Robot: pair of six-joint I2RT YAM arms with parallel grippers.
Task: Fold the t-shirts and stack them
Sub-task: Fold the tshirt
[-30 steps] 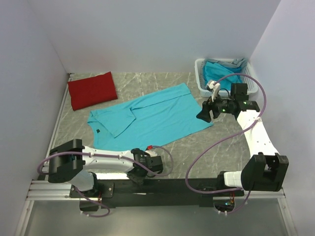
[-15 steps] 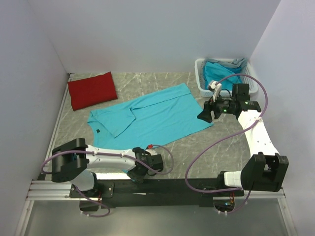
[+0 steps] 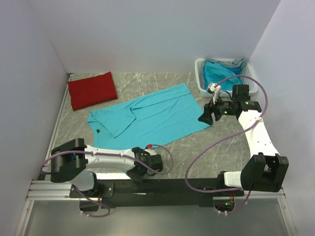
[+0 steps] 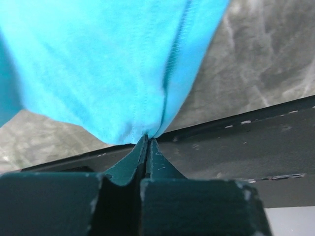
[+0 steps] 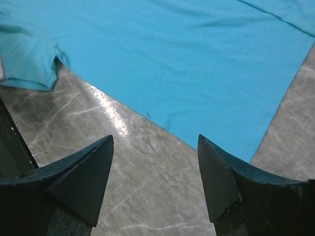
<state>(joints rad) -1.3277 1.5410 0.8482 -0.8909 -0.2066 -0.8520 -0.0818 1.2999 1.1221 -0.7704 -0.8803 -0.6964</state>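
Marble table (image 3: 147, 81) | left claw (image 4: 146, 140) pinches turquoise t-shirt (image 4: 98, 59) hem | right claw (image 5: 154, 142) open over its edge

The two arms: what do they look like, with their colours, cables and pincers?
The left arm and the right arm have white links and black joint housings. A thin purple cable loops along each. The left pincer and the right pincer have dark, wedge-shaped fingers.
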